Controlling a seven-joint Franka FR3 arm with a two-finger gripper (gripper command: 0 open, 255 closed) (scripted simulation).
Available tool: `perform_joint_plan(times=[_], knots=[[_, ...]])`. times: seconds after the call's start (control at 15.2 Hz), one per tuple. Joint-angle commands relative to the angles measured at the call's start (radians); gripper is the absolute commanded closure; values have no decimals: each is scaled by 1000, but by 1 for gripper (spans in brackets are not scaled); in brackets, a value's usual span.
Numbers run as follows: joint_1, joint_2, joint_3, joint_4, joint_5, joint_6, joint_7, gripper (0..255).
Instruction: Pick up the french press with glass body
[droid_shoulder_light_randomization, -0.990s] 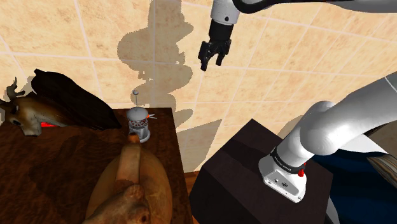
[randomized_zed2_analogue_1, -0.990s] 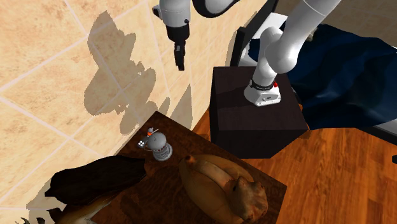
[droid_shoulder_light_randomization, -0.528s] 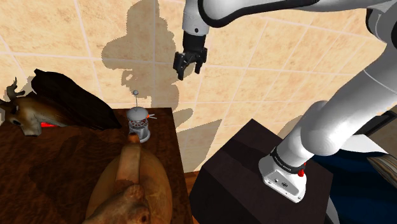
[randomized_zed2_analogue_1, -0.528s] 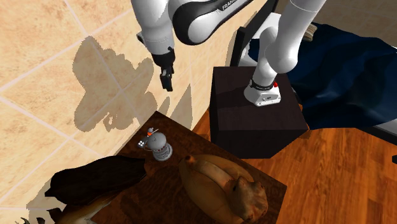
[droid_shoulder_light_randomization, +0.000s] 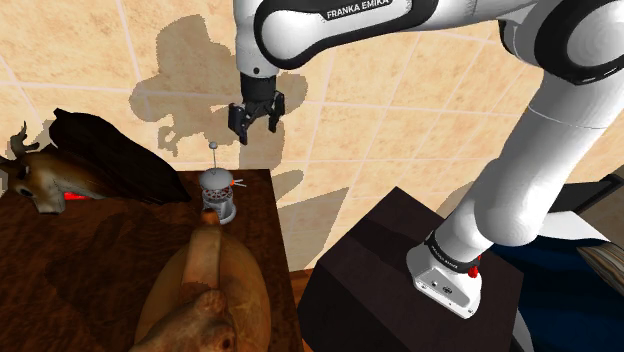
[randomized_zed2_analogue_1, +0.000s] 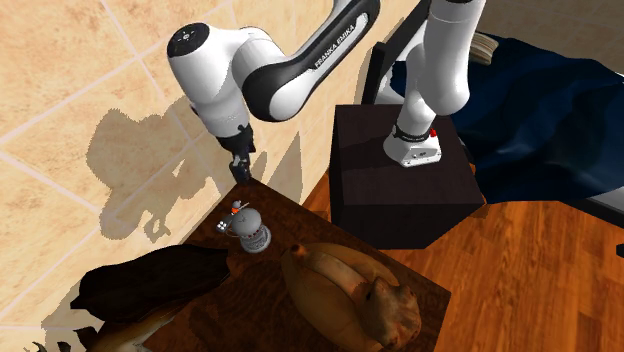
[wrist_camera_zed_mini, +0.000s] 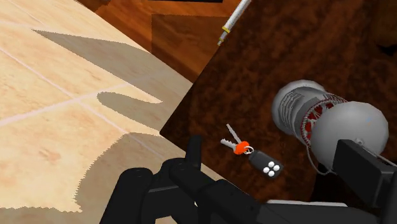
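The french press (droid_shoulder_light_randomization: 217, 195) stands upright near the back right corner of a dark wooden table (droid_shoulder_light_randomization: 256, 215). It has a glassy body in a metal frame, a grey lid and a thin plunger rod. In the second exterior view the french press (randomized_zed2_analogue_1: 251, 233) is below my gripper (randomized_zed2_analogue_1: 240, 170). My black gripper (droid_shoulder_light_randomization: 255, 130) hangs open above the press, a little toward the shoulder view's right, close to the tiled wall. In the wrist view the french press (wrist_camera_zed_mini: 317, 118) lies just ahead of the spread fingers (wrist_camera_zed_mini: 191, 151), nothing between them.
A set of keys (wrist_camera_zed_mini: 245, 148) with a black fob lies on the table beside the press, near the wall. A large brown figure (droid_shoulder_light_randomization: 205, 290) sits just in front of the press. A deer head (droid_shoulder_light_randomization: 30, 178) and a dark shape (droid_shoulder_light_randomization: 115, 160) are farther left. The black stand (droid_shoulder_light_randomization: 385, 265) is off the table's right.
The gripper has travelled toward the shoulder view's left and downward, from high beside the wall to just above the press. Its fingers stayed open. The press has not moved.
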Motion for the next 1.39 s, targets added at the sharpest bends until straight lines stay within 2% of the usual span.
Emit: perform_joint_plan(times=[0.0,0.33,0.66,1.32], knots=[[20,78,7,70,-24,-3,27,0],[88,279,11,271,-82,-30,89,0],[172,500,1,534,-129,-94,127,0],[175,542,-8,497,-140,-17,132,0]])
